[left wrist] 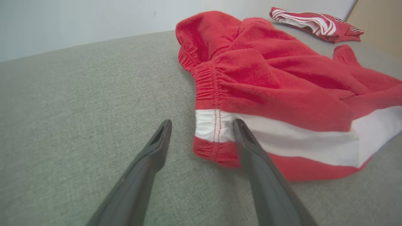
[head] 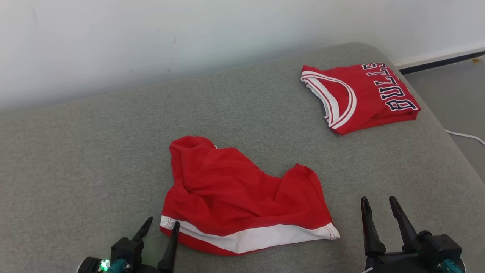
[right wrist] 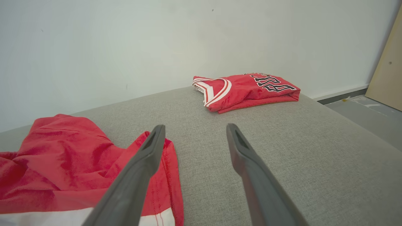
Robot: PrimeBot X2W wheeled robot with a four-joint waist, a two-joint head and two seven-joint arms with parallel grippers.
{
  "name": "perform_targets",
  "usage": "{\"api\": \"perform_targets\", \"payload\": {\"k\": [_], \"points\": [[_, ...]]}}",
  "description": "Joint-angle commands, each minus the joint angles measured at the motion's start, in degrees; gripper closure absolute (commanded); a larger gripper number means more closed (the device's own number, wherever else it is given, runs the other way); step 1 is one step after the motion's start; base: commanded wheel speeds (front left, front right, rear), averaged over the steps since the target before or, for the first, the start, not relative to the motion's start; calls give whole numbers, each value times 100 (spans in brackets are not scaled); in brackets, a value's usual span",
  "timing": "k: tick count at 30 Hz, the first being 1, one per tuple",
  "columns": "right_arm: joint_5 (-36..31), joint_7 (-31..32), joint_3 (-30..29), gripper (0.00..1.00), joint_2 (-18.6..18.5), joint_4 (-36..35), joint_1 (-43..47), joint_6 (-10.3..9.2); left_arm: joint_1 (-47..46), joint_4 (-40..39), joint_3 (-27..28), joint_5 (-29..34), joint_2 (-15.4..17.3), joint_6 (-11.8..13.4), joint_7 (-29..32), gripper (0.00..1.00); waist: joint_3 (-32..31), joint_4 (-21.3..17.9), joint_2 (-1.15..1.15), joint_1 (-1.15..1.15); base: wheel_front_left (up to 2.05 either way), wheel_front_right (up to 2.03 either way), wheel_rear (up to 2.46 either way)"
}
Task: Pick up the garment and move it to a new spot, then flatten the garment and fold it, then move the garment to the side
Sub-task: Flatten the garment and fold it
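Red shorts with a white band (head: 235, 197) lie crumpled on the grey cushion, near its front middle. My left gripper (head: 163, 224) is open at the shorts' near left corner; in the left wrist view the open left gripper (left wrist: 201, 125) straddles the elastic waistband corner of the shorts (left wrist: 270, 88), one finger (left wrist: 251, 150) over the white band. My right gripper (head: 378, 203) is open just right of the shorts, above bare cushion. In the right wrist view the right gripper (right wrist: 194, 130) holds nothing, with the shorts (right wrist: 62, 160) to its left.
A folded red "BULLS" jersey (head: 360, 96) lies at the cushion's far right corner, also the jersey (right wrist: 245, 91) ahead of the right gripper. The grey cushion (head: 94, 151) meets a white wall behind; floor and a white cable (head: 466, 135) lie to the right.
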Motion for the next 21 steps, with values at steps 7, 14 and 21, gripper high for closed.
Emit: {"api": "perform_targets", "payload": {"k": [7, 14, 21], "points": [[8, -81, -22, 0, -5, 64, -59, -17, -324, 401, -479, -453, 203, 6, -16, 100, 24, -67, 0, 0, 0, 0, 0], [-20, -99, -75, 0, -53, 57, 48, -17, -270, 31, -134, -471, 244, 49, -15, 100, -64, 362, 0, 0, 0, 0, 0], [-38, -119, -55, 0, -79, 140, 55, -17, 400, -574, 386, -251, 145, 211, -16, 100, -172, 1020, 0, 0, 0, 0, 0]]}}
